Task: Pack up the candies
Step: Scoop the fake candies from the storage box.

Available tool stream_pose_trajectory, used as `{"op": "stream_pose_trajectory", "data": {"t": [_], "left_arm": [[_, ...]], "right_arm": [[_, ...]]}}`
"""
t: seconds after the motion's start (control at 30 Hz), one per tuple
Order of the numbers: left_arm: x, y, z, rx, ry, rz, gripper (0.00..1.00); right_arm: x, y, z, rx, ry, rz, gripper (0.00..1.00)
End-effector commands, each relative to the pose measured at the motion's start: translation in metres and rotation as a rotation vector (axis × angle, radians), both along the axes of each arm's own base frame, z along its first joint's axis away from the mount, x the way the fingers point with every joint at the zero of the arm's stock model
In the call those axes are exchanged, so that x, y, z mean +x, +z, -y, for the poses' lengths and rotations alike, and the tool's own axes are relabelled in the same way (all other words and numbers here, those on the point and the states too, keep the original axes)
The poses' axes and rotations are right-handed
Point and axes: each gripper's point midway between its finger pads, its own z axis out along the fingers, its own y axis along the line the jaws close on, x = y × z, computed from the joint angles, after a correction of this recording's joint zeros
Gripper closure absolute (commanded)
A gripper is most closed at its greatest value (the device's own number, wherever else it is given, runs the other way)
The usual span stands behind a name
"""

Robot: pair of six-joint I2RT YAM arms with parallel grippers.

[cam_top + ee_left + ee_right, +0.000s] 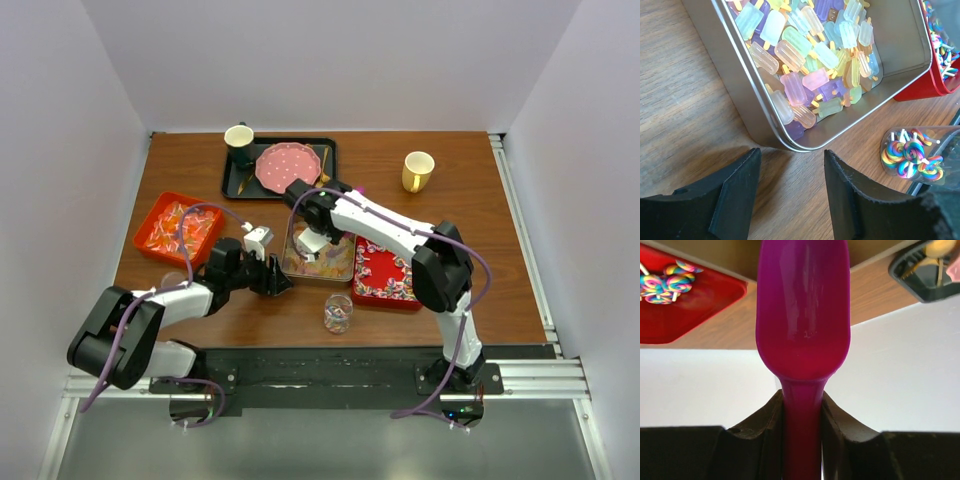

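R gripper [802, 400] is clamped tight on the neck of the scoop [802, 315], bowl pointing out ahead of the jaws; that grip gives reach into a container w/o the fingers touching sweets. In the top view the R arm hangs over the tin [730, 70]. The wrist cam shows only one face of the bowl, so can't tell if it's loaded. L gripper [792, 165] has its jaws apart w/ nothing between them, low over the table just off the tin's near corner, not touching. Prob. parked there to brace or nudge the tin if the scoop drags it. Candies are sorted by kind: pastel gummies [800, 65] in a loose heap in the tin; swirls [910, 157] partly in the clear cup [338, 313] near the front edge, the rest in the red tray [925, 90] beside the tin; orange pieces [180, 228] in the other red tray [148, 217], far L. The cup sits btw the arms, near the tin, so either arm can reach it; it looks like the thing being packed. Only swirls show in it, so packing seems early.
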Motion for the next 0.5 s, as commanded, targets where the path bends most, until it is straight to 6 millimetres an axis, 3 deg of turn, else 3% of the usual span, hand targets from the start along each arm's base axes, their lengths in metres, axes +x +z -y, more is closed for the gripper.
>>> {"op": "stream_pose_trajectory", "data": {"t": [0.0, 0.13, 0.3, 0.47], "left_arm": [[0.004, 0.011, 0.004, -0.038, -0.005, 0.057, 0.42], [0.003, 0.009, 0.004, -0.038, -0.007, 0.059, 0.42], [0.005, 0.007, 0.005, -0.037, -0.012, 0.052, 0.42], [0.004, 0.006, 0.005, -0.036, -0.014, 0.05, 0.42]], "right_arm": [[0.013, -0.007, -0.007, -0.096, 0.034, 0.075, 1.0], [0.002, -0.018, -0.027, -0.066, 0.054, 0.046, 1.0], [-0.041, -0.017, -0.06, 0.032, 0.088, -0.061, 1.0], [-0.057, -0.014, -0.058, 0.034, 0.098, -0.072, 1.0]]}}
